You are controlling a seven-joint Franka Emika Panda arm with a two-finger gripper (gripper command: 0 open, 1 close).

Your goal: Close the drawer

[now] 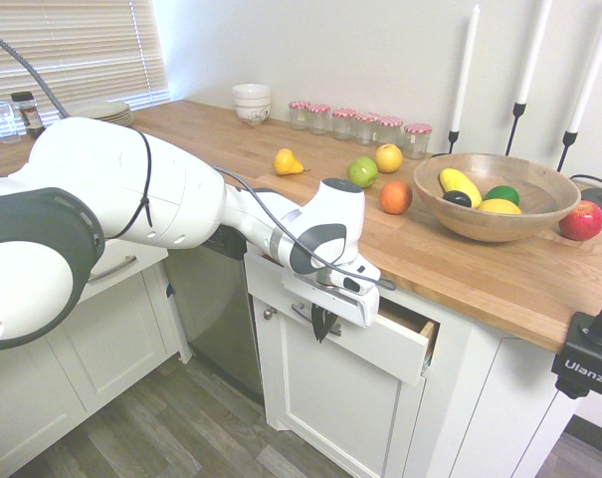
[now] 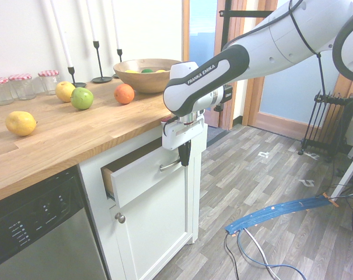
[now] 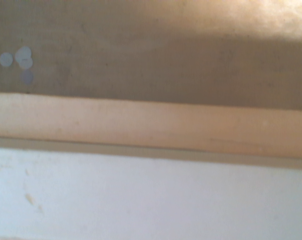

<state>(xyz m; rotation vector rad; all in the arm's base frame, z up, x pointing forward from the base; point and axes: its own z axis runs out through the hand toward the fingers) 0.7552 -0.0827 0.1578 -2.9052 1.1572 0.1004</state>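
Observation:
The drawer (image 1: 385, 346) stands a hand's width open under the wooden counter (image 1: 460, 264), and its bare-wood side (image 1: 421, 326) shows at the right. From the other side I see its white front (image 2: 142, 176) and the curved silver handle (image 2: 169, 167). My gripper (image 1: 320, 327) points down just outside the front panel, by the handle, with its dark fingers pressed together and shut on nothing (image 2: 185, 158). The wrist view looks down over the front panel's top edge (image 3: 151, 195) into the shadowed wooden inside of the drawer.
A cupboard door (image 1: 330, 408) with a round knob (image 2: 120, 217) sits below the drawer, and a dishwasher (image 1: 216, 309) stands beside it. On the counter are loose fruit, a wooden fruit bowl (image 1: 460, 221), jars and candlesticks. Wood floor (image 2: 264, 192) lies open in front.

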